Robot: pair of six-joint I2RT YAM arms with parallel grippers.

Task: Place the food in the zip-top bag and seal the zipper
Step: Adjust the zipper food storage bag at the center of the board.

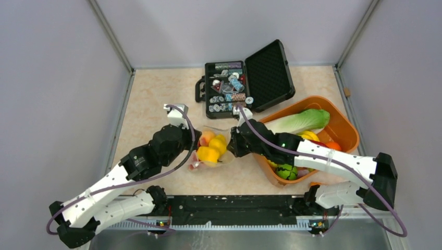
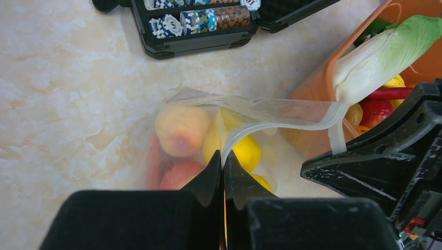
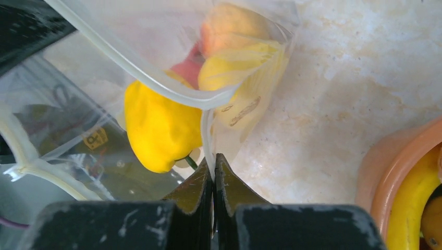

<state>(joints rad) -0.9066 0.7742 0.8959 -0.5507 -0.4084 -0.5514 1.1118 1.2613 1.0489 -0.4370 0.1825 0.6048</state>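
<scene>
Two grippers pinch the bag (image 1: 211, 151) near the table's (image 1: 156, 94) middle: the left gripper (image 2: 223, 165) and right gripper (image 3: 213, 165) are each clamped on its zipper (image 2: 271, 121) rim. Inside lie a peach (image 2: 180, 130) and yellow pepper (image 3: 159, 127).

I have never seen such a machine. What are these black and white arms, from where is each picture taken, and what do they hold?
They are two robot arms on a table. One picture looks down from above; the other two come from a camera on each wrist. The left gripper and the right gripper each pinch the rim of the zip-top bag. Inside lie a peach and a yellow pepper. Nearby are an open black case of poker chips and an orange tub with more toy food.
</scene>
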